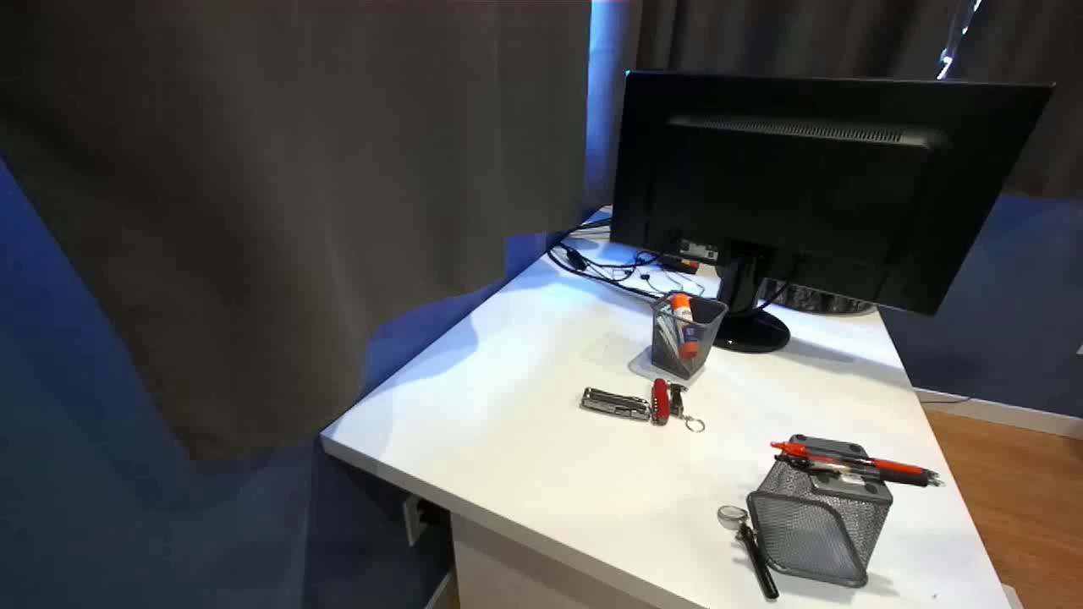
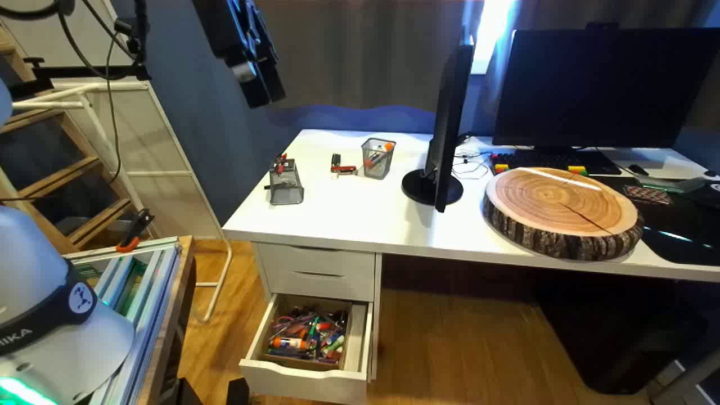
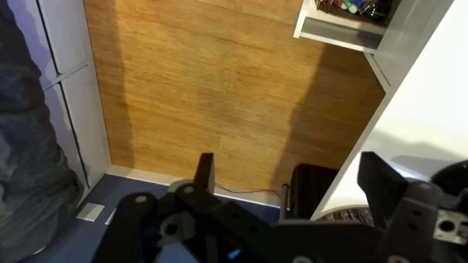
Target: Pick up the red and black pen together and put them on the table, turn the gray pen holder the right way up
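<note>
A thin red pen (image 1: pixel 884 464) and a thin black pen (image 1: pixel 898 477) lie across the upturned base of a dark gray wire-mesh square holder (image 1: pixel 812 533), ends overhanging. In an exterior view this stands near the left edge of a white smooth-topped desk (image 2: pixel 332 214), open surface reaching right to a red oblong pocketknife (image 2: pixel 344 169). The end effector (image 3: pixel 287 159) hangs high, jaws spread wide.

Cold bluish light breaks through the far curtain gap (image 2: pixel 490 36) in both exterior views, against dim curtains (image 1: pixel 338 211). The white table (image 1: pixel 508 406) is bright, softly shadowed right of the monitor foot (image 1: pixel 753 331); glare streaks the wood slice (image 2: pixel 562 211). In the wrist view the table washes out at right, shadows darken the floor (image 3: pixel 226 91) on both sides, and the near gripper (image 3: pixel 287 160) is dark, slightly blurred.
</note>
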`<action>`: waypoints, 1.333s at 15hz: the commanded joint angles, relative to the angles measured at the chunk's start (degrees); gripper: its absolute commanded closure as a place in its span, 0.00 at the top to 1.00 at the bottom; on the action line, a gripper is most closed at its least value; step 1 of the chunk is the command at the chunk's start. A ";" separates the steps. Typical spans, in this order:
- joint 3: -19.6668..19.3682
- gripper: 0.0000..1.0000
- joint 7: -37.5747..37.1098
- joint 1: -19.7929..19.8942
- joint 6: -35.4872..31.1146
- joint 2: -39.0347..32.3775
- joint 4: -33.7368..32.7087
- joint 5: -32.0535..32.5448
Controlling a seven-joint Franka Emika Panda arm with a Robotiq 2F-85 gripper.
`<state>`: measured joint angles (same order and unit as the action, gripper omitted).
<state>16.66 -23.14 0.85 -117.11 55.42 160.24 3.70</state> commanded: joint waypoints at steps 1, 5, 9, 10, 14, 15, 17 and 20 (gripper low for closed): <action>-0.36 1.00 -0.25 -0.36 0.66 -0.29 0.68 0.36; -0.43 1.00 -0.29 -0.41 0.68 -1.18 1.90 0.41; -0.16 1.00 5.72 -5.54 -2.41 -3.67 0.41 -0.68; 0.87 1.00 6.40 -7.44 -2.55 -5.42 -0.58 -1.61; 5.94 1.00 6.65 -14.99 -7.57 -14.33 -4.21 -3.56; 7.03 1.00 6.95 -16.68 -9.55 -16.62 -4.76 -3.69; 9.81 1.00 6.99 -19.49 -13.56 -22.21 -6.84 -3.38; 12.98 1.00 8.09 -21.81 -19.24 -32.02 -11.60 -1.53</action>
<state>27.67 -17.12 -19.73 -132.18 34.24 154.71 1.28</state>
